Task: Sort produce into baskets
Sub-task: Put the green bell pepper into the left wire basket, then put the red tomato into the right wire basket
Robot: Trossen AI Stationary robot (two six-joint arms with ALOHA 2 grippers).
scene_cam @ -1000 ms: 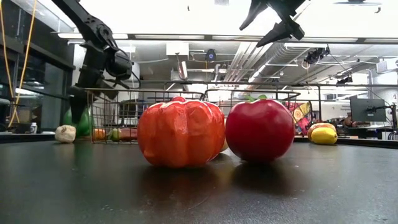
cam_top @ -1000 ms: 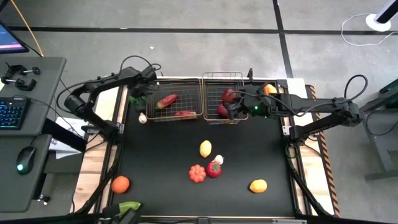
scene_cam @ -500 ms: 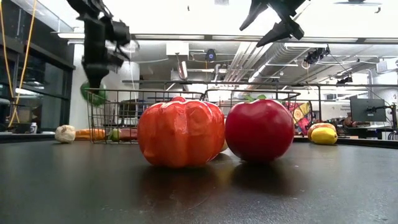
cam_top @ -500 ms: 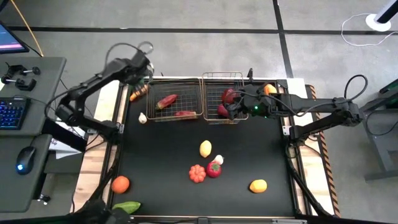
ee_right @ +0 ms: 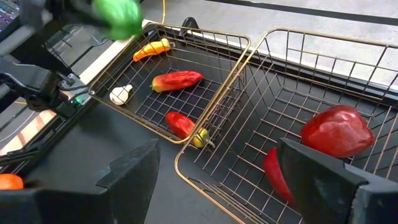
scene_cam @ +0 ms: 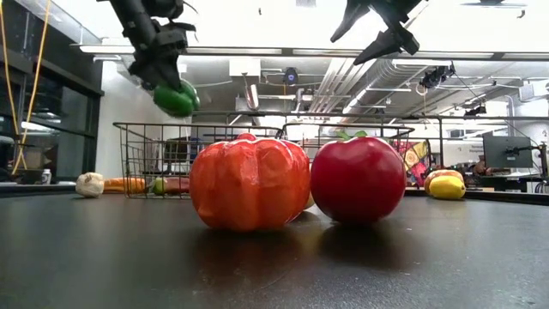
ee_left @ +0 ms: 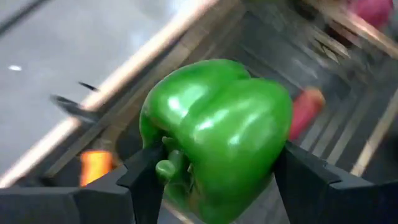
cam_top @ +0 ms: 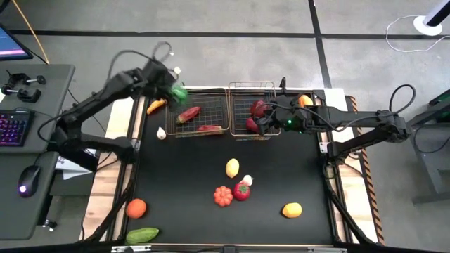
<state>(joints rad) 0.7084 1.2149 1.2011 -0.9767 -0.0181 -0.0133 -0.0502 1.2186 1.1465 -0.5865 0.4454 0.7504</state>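
Observation:
My left gripper (cam_top: 176,90) is shut on a green pepper (ee_left: 217,134), high above the far left corner of the left wire basket (cam_top: 199,112); the low view shows the pepper (scene_cam: 176,99) hanging under the fingers. Two red peppers (cam_top: 188,114) lie in that basket. My right gripper (cam_top: 261,119) hovers open and empty over the right basket (ee_right: 298,93), where a red pepper (ee_right: 336,130) lies. On the mat rest a lemon (cam_top: 232,167), an orange tomato-like piece (cam_top: 223,196) and a red apple (cam_top: 242,190). My left gripper pinches the green pepper between its two fingers (ee_left: 146,177), one on each of two opposite sides (ee_left: 273,155). The stem end (ee_left: 166,168) faces back toward the wrist. The fingers come from above, slanting down. The pepper hangs clear of table and basket.
A carrot (cam_top: 156,105) and a garlic (cam_top: 161,133) lie left of the left basket. A second lemon (cam_top: 292,209), an orange (cam_top: 136,208) and a cucumber (cam_top: 143,235) lie near the front. An orange piece (cam_top: 304,100) sits by the right arm.
My left gripper has risen from the table beside the left basket with the green pepper and swung toward the table's right, over the basket's far left corner. The pepper, which stood on the table, is now lifted clear.

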